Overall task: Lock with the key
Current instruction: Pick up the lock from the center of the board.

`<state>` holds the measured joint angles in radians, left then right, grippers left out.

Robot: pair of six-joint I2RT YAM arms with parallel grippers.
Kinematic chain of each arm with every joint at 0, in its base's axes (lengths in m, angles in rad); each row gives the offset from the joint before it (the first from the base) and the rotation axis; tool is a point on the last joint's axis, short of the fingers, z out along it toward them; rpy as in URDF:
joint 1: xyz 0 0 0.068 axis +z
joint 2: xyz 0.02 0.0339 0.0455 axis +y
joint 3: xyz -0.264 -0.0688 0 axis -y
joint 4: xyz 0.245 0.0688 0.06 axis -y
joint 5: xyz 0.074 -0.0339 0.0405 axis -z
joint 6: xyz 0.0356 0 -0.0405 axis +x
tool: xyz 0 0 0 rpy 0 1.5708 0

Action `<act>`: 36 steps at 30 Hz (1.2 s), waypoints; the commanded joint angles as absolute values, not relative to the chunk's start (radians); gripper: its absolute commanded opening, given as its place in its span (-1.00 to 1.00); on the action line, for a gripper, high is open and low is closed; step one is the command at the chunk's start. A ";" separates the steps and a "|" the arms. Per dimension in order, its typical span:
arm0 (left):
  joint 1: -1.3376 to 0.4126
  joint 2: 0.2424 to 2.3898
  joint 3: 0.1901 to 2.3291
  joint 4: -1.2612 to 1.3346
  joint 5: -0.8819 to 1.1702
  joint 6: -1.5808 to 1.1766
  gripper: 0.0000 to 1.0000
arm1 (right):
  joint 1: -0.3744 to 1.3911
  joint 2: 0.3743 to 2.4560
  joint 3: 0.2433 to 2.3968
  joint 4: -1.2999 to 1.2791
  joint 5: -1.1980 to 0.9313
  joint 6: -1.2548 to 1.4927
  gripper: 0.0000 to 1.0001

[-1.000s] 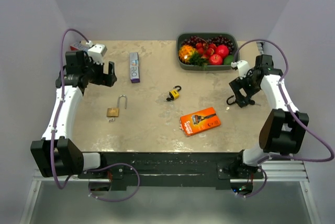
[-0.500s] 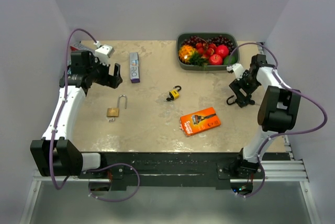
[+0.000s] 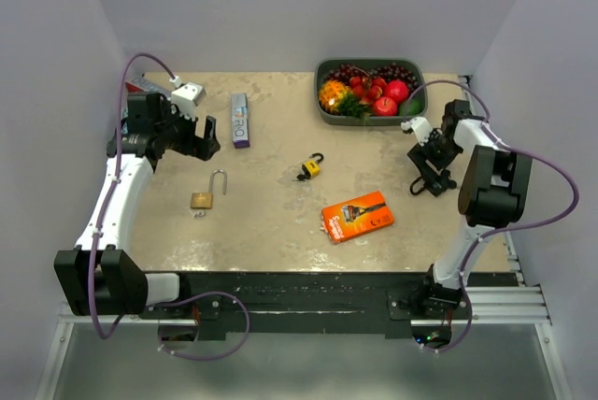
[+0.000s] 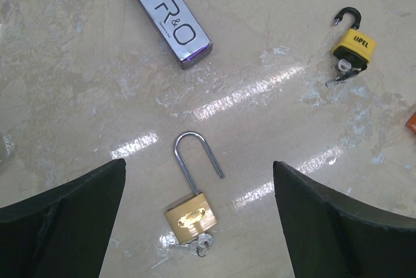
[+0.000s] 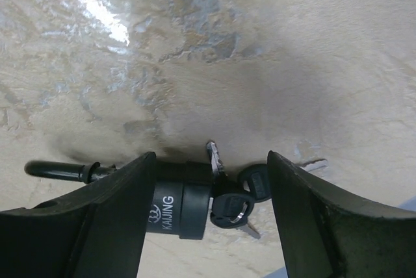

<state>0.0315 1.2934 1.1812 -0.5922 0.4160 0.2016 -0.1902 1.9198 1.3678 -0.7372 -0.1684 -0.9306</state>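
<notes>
A black padlock (image 5: 179, 210) marked KAIJING lies on the table, its shackle (image 5: 58, 169) pointing left and black-headed keys (image 5: 231, 206) at its right end. My right gripper (image 5: 211, 156) is low over it and open. The lock and keys lie between its jaws, with the left finger (image 5: 97, 226) against the lock body and a gap at the right finger (image 5: 325, 226). A brass padlock (image 4: 190, 212) with a raised shackle and small keys (image 4: 198, 244) lies below my open left gripper (image 4: 198, 164). A yellow padlock (image 4: 354, 45) lies further right.
A purple R&O box (image 3: 240, 120) lies at the back left. A dark tray of fruit (image 3: 322, 73) stands at the back right, near the right gripper (image 3: 420, 180). An orange box (image 3: 357, 217) lies in front of the yellow padlock (image 3: 310, 168). Walls close both sides.
The right arm has lowered its gripper with its wrist turned, and its jaws have narrowed around the black padlock. The left gripper has shifted a little to the right and stays wide open.
</notes>
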 commanded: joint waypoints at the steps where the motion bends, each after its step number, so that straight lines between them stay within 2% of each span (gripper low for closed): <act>1: 0.025 1.273 1.175 -0.561 0.440 0.192 0.99 | -0.193 1.908 1.336 -0.759 -0.164 -0.977 0.47; 13: 0.020 1.276 1.167 -0.548 0.436 0.175 0.99 | -0.271 1.867 1.525 -0.977 -0.244 -1.078 0.54; 21: 0.020 1.275 1.164 -0.538 0.451 0.176 0.99 | -0.278 1.836 1.434 -0.994 -0.189 -1.157 0.56; 26: 0.018 1.281 1.164 -0.532 0.474 0.175 0.99 | -0.279 1.896 1.427 -0.986 -0.178 -1.140 0.57; 36: 0.018 1.281 1.175 -0.546 0.454 0.196 0.99 | -0.278 1.931 1.401 -0.979 -0.178 -1.160 0.49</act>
<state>0.0238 1.2938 1.1645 -0.5724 0.4442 0.1940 -0.2798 1.9331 1.4178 -0.9813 -0.1741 -1.1294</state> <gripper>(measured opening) 0.993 0.751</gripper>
